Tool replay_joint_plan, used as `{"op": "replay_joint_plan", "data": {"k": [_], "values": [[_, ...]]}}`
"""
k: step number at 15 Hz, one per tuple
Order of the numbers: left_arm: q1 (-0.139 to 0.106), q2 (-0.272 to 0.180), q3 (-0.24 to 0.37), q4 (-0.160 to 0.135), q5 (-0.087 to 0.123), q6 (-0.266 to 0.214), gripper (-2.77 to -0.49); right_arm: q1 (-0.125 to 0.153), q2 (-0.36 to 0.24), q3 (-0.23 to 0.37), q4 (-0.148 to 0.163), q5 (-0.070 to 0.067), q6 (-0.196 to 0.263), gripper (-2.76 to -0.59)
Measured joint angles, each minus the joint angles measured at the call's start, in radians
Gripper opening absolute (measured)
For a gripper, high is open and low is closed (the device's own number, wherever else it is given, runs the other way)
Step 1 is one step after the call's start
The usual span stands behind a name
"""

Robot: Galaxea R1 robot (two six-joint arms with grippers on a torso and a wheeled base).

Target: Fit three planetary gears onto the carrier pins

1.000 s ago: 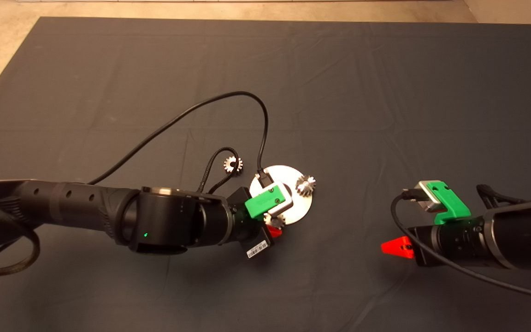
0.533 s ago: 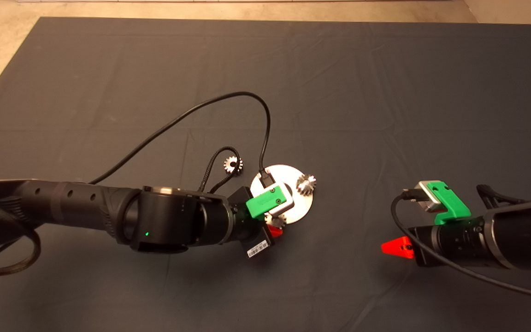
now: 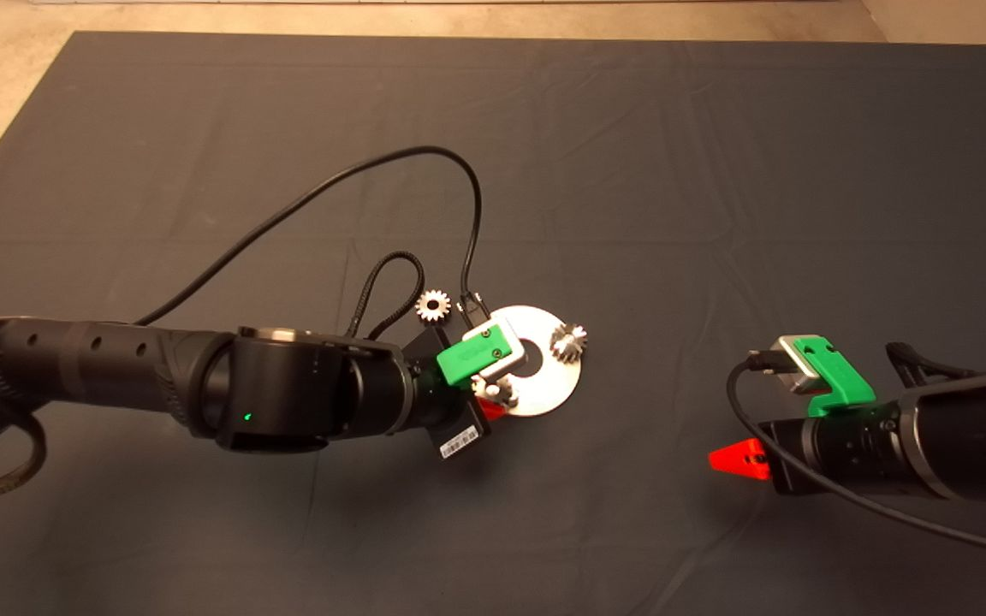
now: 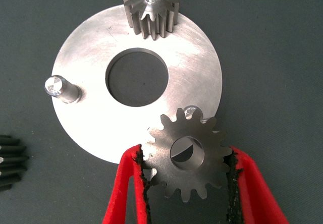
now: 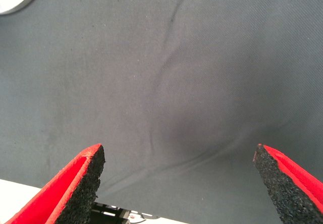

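Shifted back toward its own side within the last second: left gripper (image 4: 187,186), carrying the second planetary gear (image 4: 187,156) with it, pads clamped on the teeth at either flank. Now held above the near rim of the carrier disc (image 4: 91,82), bore not centred on the pin below, whose top shows off to one side beyond the teeth. Apparently a correction rather than a seating, so this gear not yet counted as installed.

One gear (image 4: 151,7) already seated on the far pin, pin top showing in its bore. One carrier pin (image 4: 59,89) bare at the disc's edge. Third gear (image 3: 433,305) loose on the dark mat (image 3: 715,171), just beside the disc and apart from it.

Right gripper (image 5: 179,183) parked well apart over bare mat, fingers spread wide, holding nothing.

Next call, probably: re-align bore over pin, then lower straight; risk of snagging on the pin's edge if tilted.
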Motion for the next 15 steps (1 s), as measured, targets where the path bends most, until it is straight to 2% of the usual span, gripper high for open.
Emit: {"op": "replay_joint_plan", "data": {"k": [7,15], "values": [[0.000,0.031,0.000,0.000,-0.002,-0.001,-2.66,0.000,0.000,0.000,0.000,0.000,0.000,-1.15],[0.006,0.042,-0.005,0.000,-0.005,-0.003,-2.66,0.000,0.000,0.000,0.000,0.000,0.000,-1.15]]}}
